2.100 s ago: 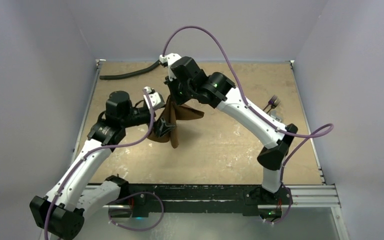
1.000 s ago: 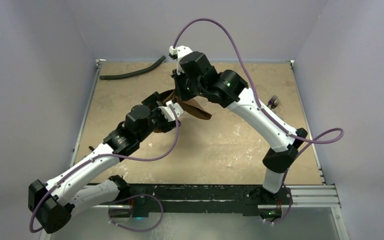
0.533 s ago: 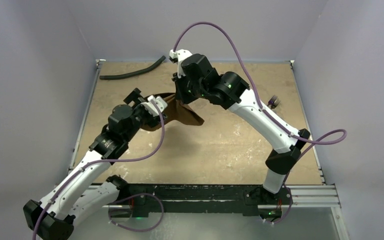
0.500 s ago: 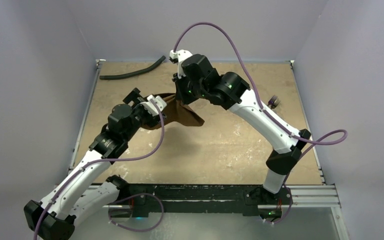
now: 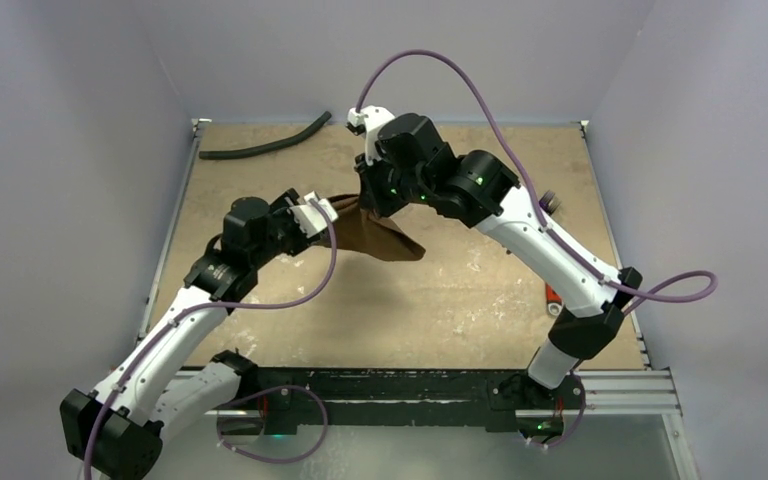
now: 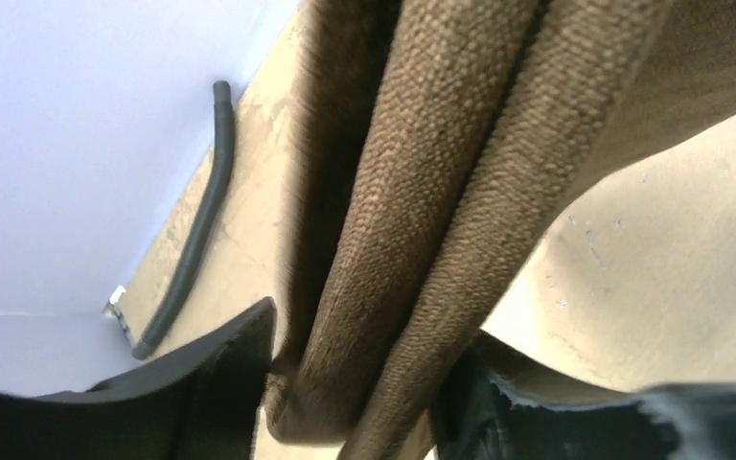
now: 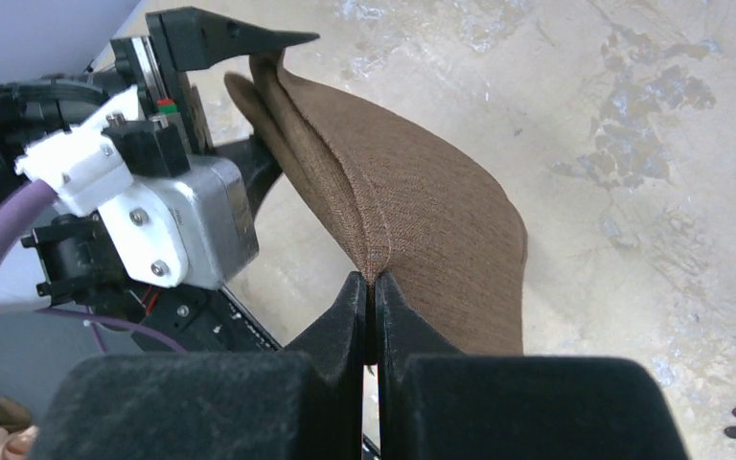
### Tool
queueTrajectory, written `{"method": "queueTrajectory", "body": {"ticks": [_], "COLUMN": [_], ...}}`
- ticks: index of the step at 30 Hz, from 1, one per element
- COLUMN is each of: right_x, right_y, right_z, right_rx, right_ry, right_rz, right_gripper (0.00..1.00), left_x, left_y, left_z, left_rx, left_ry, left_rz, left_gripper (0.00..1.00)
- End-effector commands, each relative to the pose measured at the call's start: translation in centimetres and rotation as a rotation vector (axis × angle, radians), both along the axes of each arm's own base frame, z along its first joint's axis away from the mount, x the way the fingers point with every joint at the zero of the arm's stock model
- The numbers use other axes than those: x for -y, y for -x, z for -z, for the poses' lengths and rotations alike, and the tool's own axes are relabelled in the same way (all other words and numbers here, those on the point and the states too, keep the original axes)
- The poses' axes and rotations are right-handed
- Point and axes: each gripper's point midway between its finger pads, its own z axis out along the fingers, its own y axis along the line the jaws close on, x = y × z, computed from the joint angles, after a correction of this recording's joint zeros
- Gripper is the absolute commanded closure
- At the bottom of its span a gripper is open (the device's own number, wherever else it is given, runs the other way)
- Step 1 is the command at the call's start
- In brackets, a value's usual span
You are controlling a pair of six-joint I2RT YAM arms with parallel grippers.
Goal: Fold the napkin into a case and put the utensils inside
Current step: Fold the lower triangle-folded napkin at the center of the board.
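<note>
Napkin (image 5: pixel 378 232): bunched into long folds and held up over the middle of the table (image 5: pixel 440 310), toward its far edge. It spans from one claw to the other. Whether its lower right corner touches the tabletop cannot be told.

Right gripper (image 7: pixel 369 286): jaws pressed together, pinching a ridge of the brown cloth (image 7: pixel 412 201). The cloth fans out from the fingertips and away from the camera. In the top view this claw is hidden under its own wrist, just above the napkin's far right part.

Left gripper (image 6: pixel 359 355): reaches the napkin's left end from the table's left side. Its jaws are spread, one finger on each side of the thick folds (image 6: pixel 422 192), which fill most of the gap. In the right wrist view the upper finger (image 7: pixel 240 34) touches the cloth's top edge. No firm clamp is visible.

Utensils (image 5: pixel 548 199): a small dark piece shows near the table's right edge, partly hidden by the right arm and well apart from the napkin.

Black hose (image 5: pixel 265 143): lies along the far edge, near the far left corner.
</note>
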Motion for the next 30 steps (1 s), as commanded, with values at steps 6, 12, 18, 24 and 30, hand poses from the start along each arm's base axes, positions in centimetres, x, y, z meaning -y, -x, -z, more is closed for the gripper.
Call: {"method": "queueTrajectory", "body": {"ticks": [6,12,18,24,30], "right_x": [1.3,1.5,0.3,0.9,2.4], "right_y": [1.9,3.4,10.5,14.2,7.1], "right_z": [0.3,1.0,1.6,4.0,11.7], "right_rx": [-0.005,-0.026,-0.172,-0.316,-0.355], "right_ry": [-0.001,-0.031,-0.178,-0.296,-0.209], "right_rz": [-0.054,-0.105,-0.314,-0.344,-0.166], "right_gripper": [1.0,1.0,1.0,1.0,1.0], "left_x": [0.5,2.0,2.2,-0.2,0.4], "left_y": [0.0,5.3,14.8,16.9,10.9], "left_z": [-5.3,-5.5,-2.8,2.3,7.9], "left_rx": [0.097,-0.036,-0.365,-0.657,-0.843], "left_ry": [0.033,-0.008,-0.096,-0.205,-0.241], "left_rz": [0.08,0.306,0.643,0.609,0.401], "left_gripper": [1.0,1.0,1.0,1.0,1.0]}}
